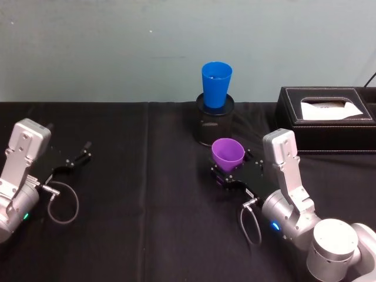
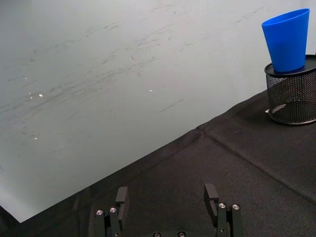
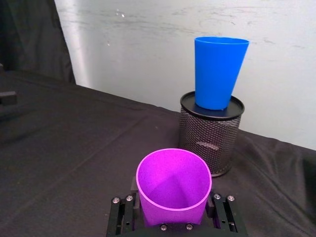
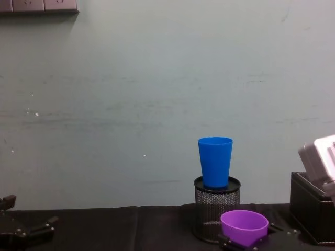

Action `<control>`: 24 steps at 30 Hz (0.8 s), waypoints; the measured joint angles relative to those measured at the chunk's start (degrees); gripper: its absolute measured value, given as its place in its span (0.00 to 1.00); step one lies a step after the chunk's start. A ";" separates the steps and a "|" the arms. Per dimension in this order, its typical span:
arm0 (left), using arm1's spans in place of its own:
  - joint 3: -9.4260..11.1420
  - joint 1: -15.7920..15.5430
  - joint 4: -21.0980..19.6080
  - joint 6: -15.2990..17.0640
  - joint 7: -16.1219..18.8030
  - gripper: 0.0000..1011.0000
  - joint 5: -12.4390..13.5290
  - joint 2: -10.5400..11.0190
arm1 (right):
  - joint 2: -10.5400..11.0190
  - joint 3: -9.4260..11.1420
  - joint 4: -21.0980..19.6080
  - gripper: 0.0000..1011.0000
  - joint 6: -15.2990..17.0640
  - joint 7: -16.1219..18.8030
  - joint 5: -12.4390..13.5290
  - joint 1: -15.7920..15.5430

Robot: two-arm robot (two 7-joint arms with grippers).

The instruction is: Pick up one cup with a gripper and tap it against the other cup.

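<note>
Two grippers sit over a black cloth-covered table before a pale scuffed wall: the left gripper spread, idle; the right gripper clenched on the purple cup, near the blue cup atop a mesh holder.

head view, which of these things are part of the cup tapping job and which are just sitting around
Part of the job:
purple cup, held in the right end effector
blue cup

Just sitting around:
mesh holder under the blue cup
tissue box
left end effector, open
</note>
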 joint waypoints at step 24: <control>0.00 0.00 0.00 0.00 0.00 0.99 0.00 0.00 | -1.40 1.65 -0.36 0.99 0.33 3.56 0.84 -0.73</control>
